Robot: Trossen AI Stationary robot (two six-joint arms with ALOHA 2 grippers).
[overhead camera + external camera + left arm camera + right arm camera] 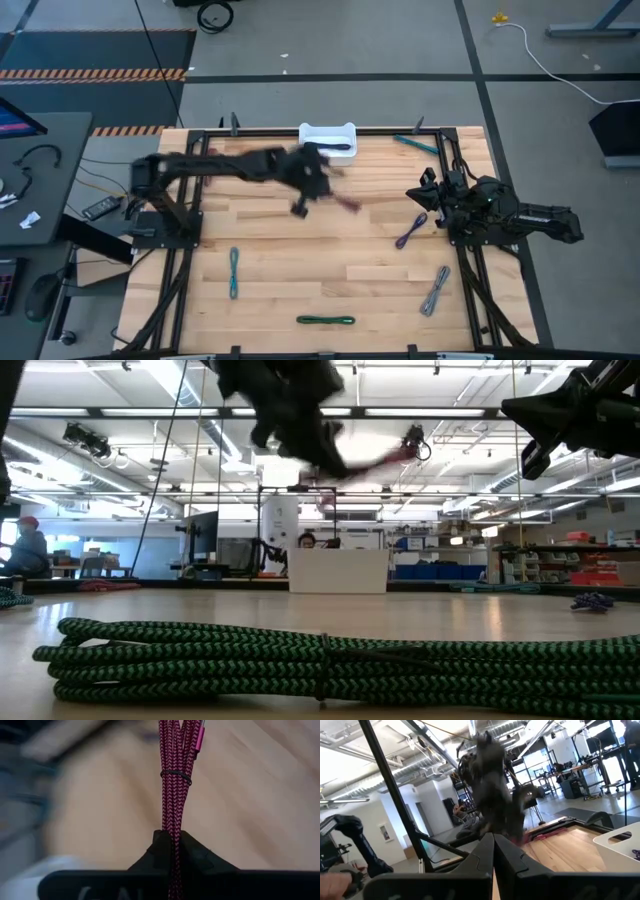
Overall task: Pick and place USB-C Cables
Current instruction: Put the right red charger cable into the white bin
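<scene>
usb-c cables: six loose on table (300,290), one maroon cable (172,795) pinched in left hand (170,842); right hand (493,851) closed, empty

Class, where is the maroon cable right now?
The maroon cable hangs clamped in the left gripper, above the table's middle, just in front of the white tray.

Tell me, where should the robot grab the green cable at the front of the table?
Probably at the middle of the green cable, coming straight down from above. It lies flat and stretched sideways on the table, and the low view shows a tie cinching the strands near its middle, so jaws closing across that narrow waist should catch every strand.
</scene>
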